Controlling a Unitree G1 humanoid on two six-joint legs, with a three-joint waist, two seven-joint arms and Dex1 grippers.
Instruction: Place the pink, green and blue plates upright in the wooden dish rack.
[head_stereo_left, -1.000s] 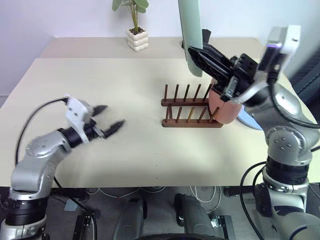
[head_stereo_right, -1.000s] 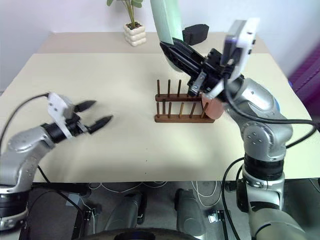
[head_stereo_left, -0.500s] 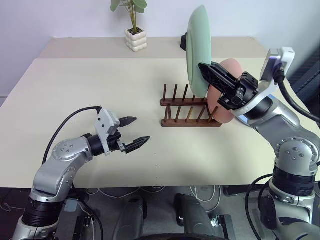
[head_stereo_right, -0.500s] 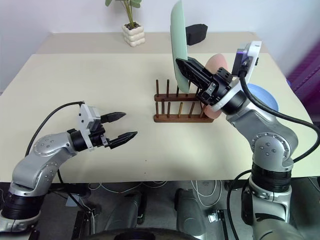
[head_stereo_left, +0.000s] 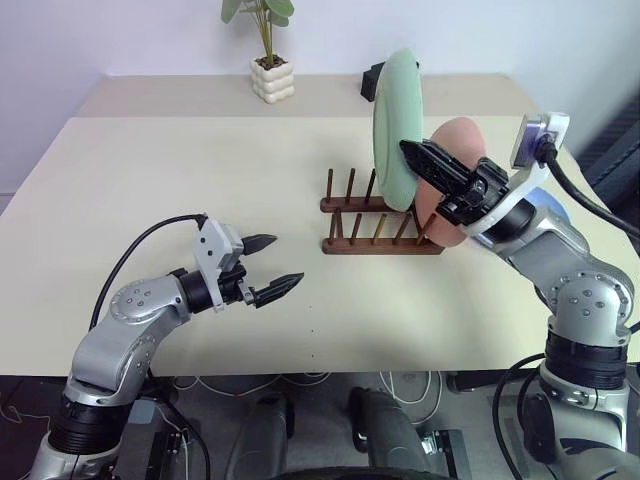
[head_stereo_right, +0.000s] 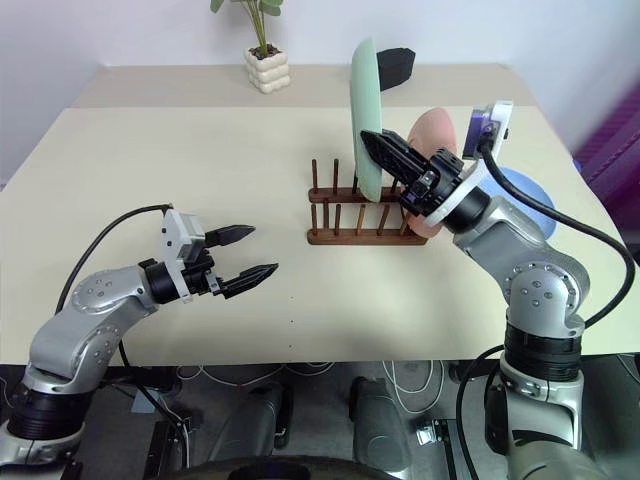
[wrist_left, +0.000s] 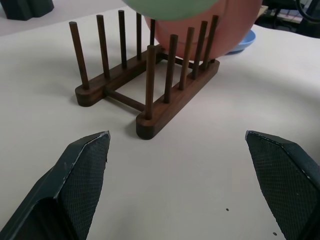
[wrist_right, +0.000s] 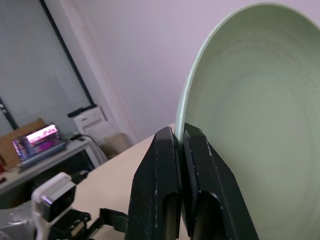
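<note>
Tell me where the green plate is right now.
In the left eye view the green plate is held upright, above the wooden dish rack, by the right gripper, just left of the pink plate standing in the rack.

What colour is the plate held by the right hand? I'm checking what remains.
Pale mint green plate, pinched at its rim by the right hand; clearest in the left eye view.

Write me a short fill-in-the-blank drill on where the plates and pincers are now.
The right pincer is shut on the rim of the pale ____ round plate.
The salmon pink round plate already stands in the dark wooden ____.
The left pincer is ____ and holds nothing.
The light blue plate lies on the beige ____.

Missing: green; dish rack; open; table
</note>
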